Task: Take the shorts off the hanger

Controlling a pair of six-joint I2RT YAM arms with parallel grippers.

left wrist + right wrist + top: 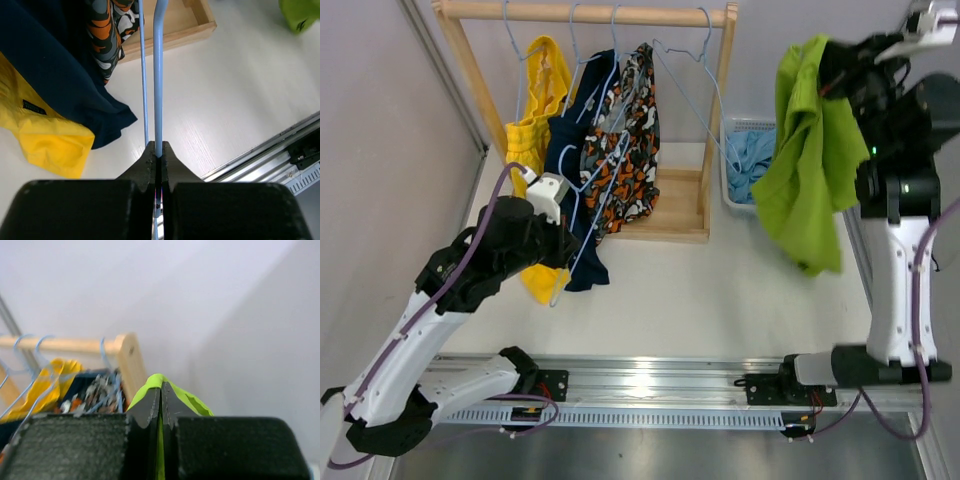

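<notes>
Yellow shorts (542, 110), navy shorts (582, 160) and orange-black-white patterned shorts (628, 150) hang on light blue wire hangers on a wooden rack (585, 12). An empty hanger (695, 85) hangs at the rack's right end. My left gripper (159, 150) is shut on a shoulder wire of a blue hanger (159, 70), low by the navy shorts (55, 85). My right gripper (160, 392) is shut on the lime green shorts (808, 160) and holds them high at the right, clear of the rack. Light blue shorts (752, 160) lie in a white basket (732, 125).
The rack's wooden base (672, 215) stands on the white table. A metal rail (650, 385) runs along the near edge. Grey walls close in on the left and behind.
</notes>
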